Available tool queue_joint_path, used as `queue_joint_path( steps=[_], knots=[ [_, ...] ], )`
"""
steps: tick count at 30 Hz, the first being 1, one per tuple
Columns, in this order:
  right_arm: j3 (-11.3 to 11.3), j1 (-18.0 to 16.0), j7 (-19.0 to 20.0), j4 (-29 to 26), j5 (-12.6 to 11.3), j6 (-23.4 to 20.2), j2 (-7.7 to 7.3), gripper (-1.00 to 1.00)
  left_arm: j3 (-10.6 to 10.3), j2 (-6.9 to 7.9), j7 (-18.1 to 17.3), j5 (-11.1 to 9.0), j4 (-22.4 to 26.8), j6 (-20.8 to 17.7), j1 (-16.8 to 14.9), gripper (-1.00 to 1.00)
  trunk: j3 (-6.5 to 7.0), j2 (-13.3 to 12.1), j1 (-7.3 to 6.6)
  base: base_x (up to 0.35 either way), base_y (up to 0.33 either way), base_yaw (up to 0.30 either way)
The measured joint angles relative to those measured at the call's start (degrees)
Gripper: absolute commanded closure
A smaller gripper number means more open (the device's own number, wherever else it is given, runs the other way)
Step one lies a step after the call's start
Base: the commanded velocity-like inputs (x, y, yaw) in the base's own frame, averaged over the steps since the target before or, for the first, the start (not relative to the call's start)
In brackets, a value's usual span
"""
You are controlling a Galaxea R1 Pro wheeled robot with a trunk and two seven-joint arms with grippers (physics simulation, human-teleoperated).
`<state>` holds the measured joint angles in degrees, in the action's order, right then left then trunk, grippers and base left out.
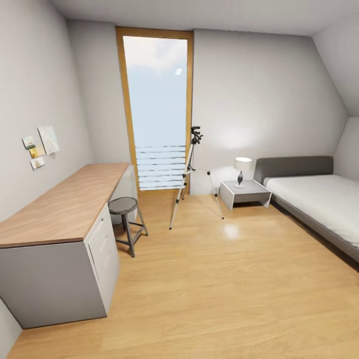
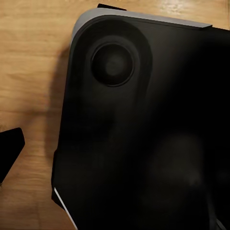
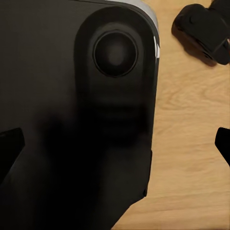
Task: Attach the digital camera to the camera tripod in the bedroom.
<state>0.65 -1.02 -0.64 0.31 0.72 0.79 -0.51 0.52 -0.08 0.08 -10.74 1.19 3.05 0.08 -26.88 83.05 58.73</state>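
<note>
Taking the camera tripod (image 1: pixel 193 174) as the mark, the nearest thing to the head camera is the long desk (image 1: pixel 65 209) with a wood top and grey-white cabinet fronts, which runs along the wall left of the tripod and reaches much closer than it. Tucked against the desk's far half, between desk and tripod, stands a round dark stool (image 1: pixel 126 219) on splayed legs. The light wood floor (image 1: pixel 224 289) spreads bare from the near edge to the tripod's feet. The tripod stands upright on three spread silver legs, its black pan head at the top, with no digital camera seen on it. Just right of the tripod sits a low white bedside table (image 1: pixel 245 193) carrying a small lamp (image 1: pixel 242 170) with a white shade, and right of that lies the grey bed (image 1: pixel 314 197) with a pale mattress. Directly behind the tripod rises a tall wood-framed window (image 1: pixel 157 109) showing sky. Well left of the tripod, small pictures (image 1: pixel 40 145) hang on the wall above the desk. In each wrist view a dark rounded part of the robot's own body (image 2: pixel 143 129) lies over wood floor, with black finger tips (image 3: pixel 10 153) at the edges; whether either gripper's jaws are spread or pressed together cannot be told.
</note>
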Motion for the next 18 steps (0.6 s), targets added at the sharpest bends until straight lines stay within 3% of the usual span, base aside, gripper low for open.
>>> queue_joint_path(
  steps=[14,18],
  knots=[
    [-0.01,0.0,0.0,0.0,0.0,0.0,-0.02,-1.0,-0.01,0.0,0.0,0.0,0.0,0.0,0.0,-1.0,0.0,0.0,0.0,0.0,0.0,-0.174],
    [0.0,0.0,0.0,0.0,0.05,0.0,-0.02,-1.0,-0.02,0.0,0.0,-0.01,-0.01,0.01,0.0,-1.0,0.0,0.0,0.0,0.0,0.0,-0.049]
  ],
)
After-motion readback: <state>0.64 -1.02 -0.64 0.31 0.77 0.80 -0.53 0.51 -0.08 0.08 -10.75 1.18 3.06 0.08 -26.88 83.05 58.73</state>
